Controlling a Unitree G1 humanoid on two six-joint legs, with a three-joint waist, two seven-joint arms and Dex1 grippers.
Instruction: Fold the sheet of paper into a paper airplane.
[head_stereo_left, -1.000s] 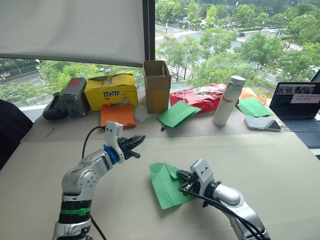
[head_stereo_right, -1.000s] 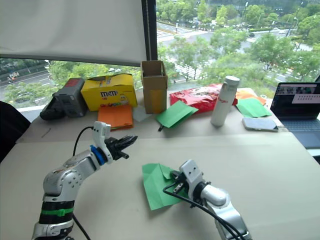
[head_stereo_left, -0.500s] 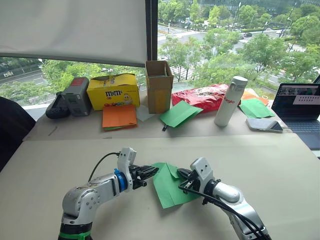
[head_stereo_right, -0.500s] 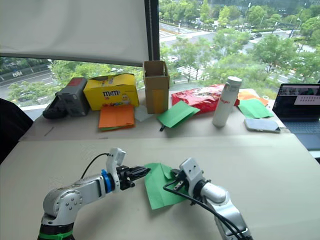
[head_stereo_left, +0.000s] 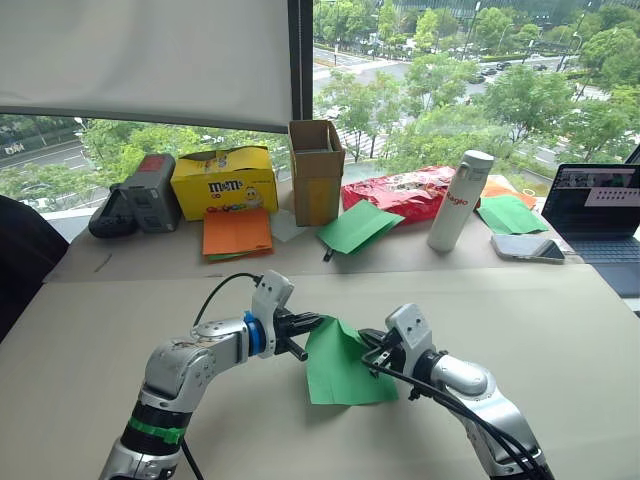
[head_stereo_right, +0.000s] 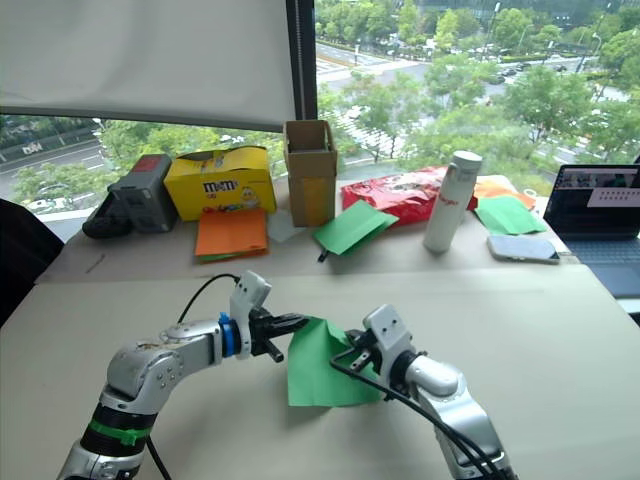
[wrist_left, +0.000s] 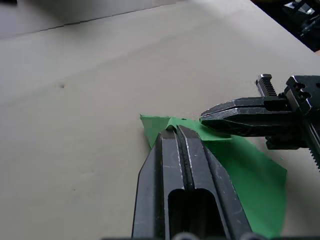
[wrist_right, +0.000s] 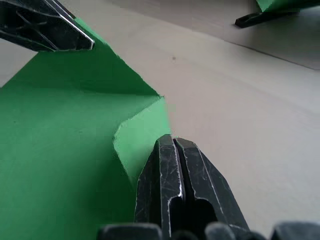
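We see the tabletop (head_stereo_left: 560, 340) carrying, along its far edge by the window, a laptop (head_stereo_left: 597, 222), a yellow box (head_stereo_left: 222, 182), a red snack bag (head_stereo_left: 400, 192), an open cardboard box (head_stereo_left: 316, 172), a white bottle (head_stereo_left: 457, 201), orange sheets (head_stereo_left: 237, 233) and plain green sheets (head_stereo_left: 357, 227). Nearer us, in the middle, the sheet of paper (head_stereo_left: 340, 365) is lifted at its far edge between both arms. The left tool (head_stereo_left: 312, 322) has its fingers pressed together on the sheet's far corner. The right tool (head_stereo_left: 372, 348) has its fingers closed on a folded flap at the opposite edge.
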